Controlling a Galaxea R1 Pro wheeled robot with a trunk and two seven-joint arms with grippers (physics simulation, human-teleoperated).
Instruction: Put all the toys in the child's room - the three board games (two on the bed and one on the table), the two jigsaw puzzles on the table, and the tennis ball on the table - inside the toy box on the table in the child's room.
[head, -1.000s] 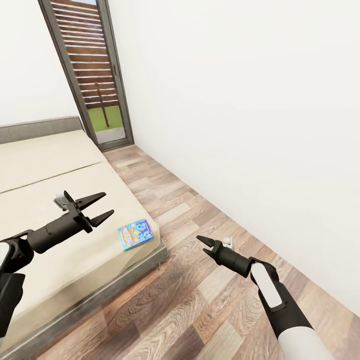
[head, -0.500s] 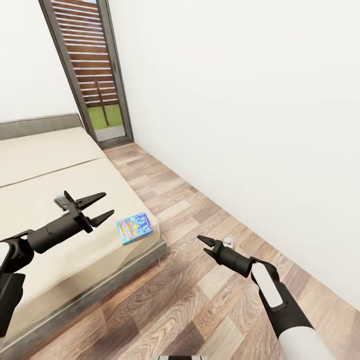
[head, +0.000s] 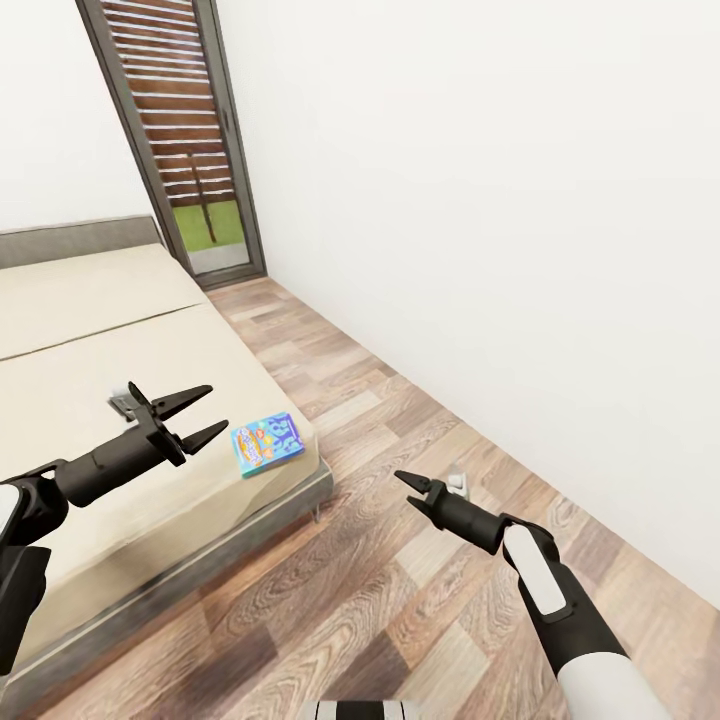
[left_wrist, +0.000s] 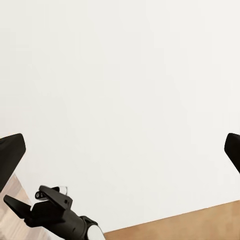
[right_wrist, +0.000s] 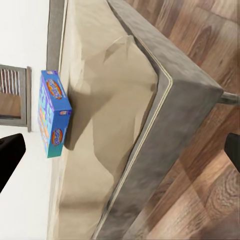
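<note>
A blue board game box (head: 267, 444) lies flat near the foot corner of the beige bed (head: 100, 330). My left gripper (head: 218, 407) hovers open over the mattress, just left of the box and apart from it. My right gripper (head: 403, 487) stands open above the wooden floor, to the right of the bed corner, holding nothing. The right wrist view looks at the same box (right_wrist: 52, 112) on the bed (right_wrist: 115, 125), between its spread fingers. The table, toy box, puzzles and tennis ball are out of view.
A white wall (head: 500, 200) runs along the right, with a strip of wooden floor (head: 350, 600) between it and the bed. A slatted glass door (head: 190, 130) stands at the far end. A small white part (head: 457, 484) sits on my right gripper.
The whole view has shifted slightly, so the bed and box sit a little further left and higher in the picture. Both arms hold the same pose, both grippers still open.
</note>
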